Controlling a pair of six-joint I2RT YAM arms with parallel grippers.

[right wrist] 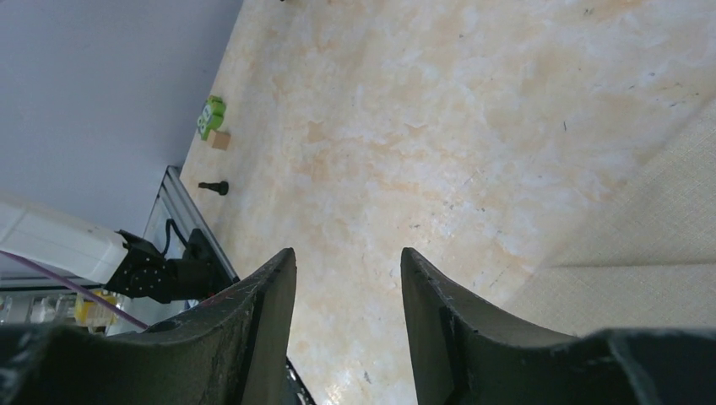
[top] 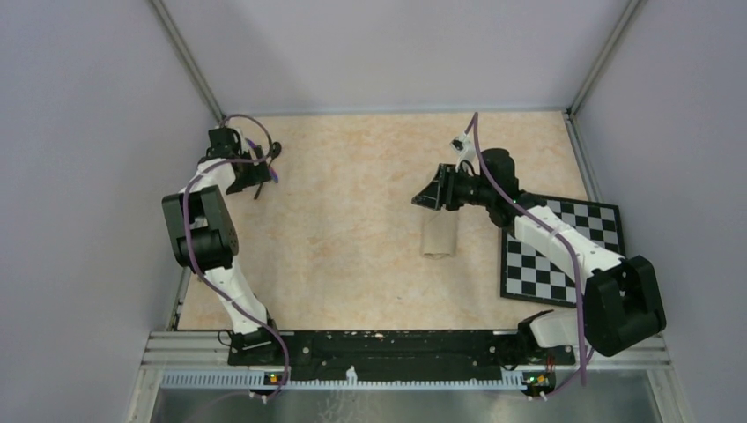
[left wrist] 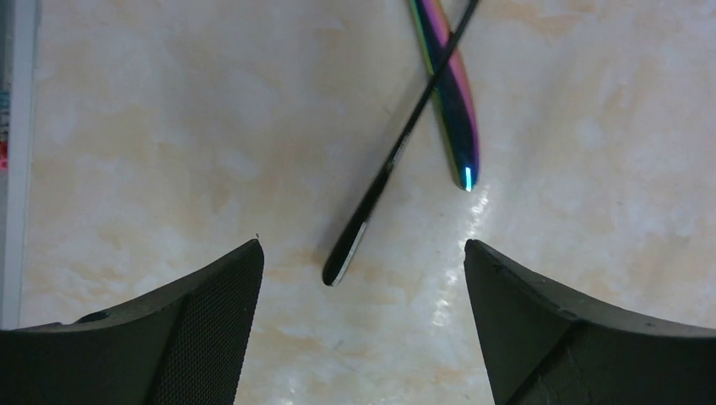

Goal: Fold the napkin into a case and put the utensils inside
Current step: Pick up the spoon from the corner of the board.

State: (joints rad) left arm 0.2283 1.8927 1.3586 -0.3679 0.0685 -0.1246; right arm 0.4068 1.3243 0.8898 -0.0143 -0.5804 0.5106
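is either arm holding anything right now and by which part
Nothing is held. The left fingers stand open over the crossed spoon and knife; the right fingers are open beside the case, only bare table between them.

Overhead view looks down; both wrist views close, sharing tabletop [top: 352, 229].

left arm [top: 231, 289], right arm [top: 555, 238]: white links, black joints | cables [top: 475, 132]: purple | jaws: black, perhaps rubber-textured
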